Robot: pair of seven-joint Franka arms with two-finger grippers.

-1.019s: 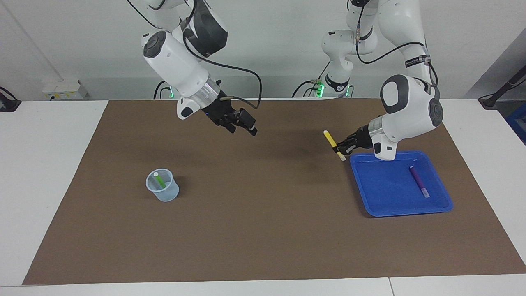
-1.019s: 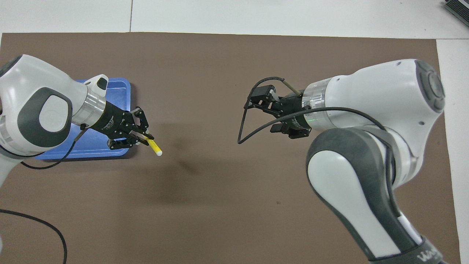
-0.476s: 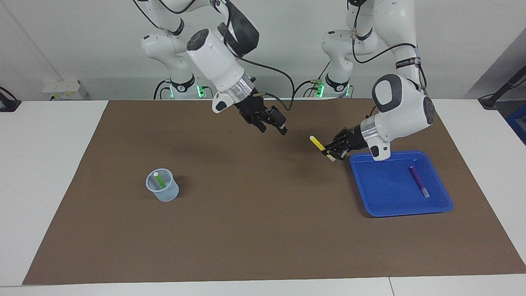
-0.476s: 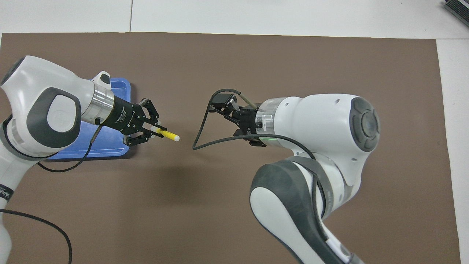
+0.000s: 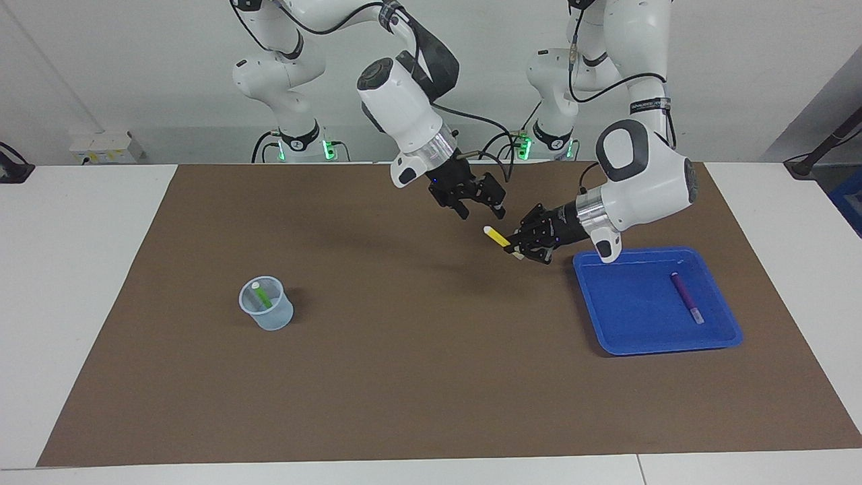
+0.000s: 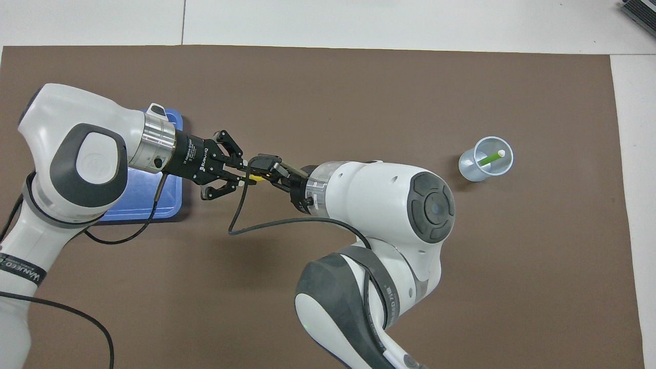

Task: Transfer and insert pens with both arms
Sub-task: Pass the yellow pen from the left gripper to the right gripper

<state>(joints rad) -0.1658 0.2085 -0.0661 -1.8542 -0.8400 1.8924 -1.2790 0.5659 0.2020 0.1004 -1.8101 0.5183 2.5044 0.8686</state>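
Observation:
My left gripper (image 5: 516, 246) is shut on the yellow pen (image 5: 498, 236) and holds it above the mat, beside the blue tray (image 5: 667, 347). The pen's free pale tip points toward my right gripper (image 5: 482, 211), which is open and sits right at that tip; I cannot tell whether it touches. From overhead the two grippers meet, left gripper (image 6: 240, 171) against right gripper (image 6: 260, 169), and only a sliver of the yellow pen (image 6: 254, 177) shows. The purple pen (image 5: 687, 298) lies in the tray. The green pen (image 5: 261, 295) stands in a clear cup (image 5: 267, 316).
A brown mat (image 5: 417, 377) covers the table. The clear cup (image 6: 474, 168) with the green pen (image 6: 491, 157) stands toward the right arm's end. The blue tray (image 6: 138, 207) lies toward the left arm's end, mostly covered by the left arm from overhead.
The left arm has carried the yellow pen away from the tray toward the middle. The right gripper has swung across the mat to meet the pen's free tip.

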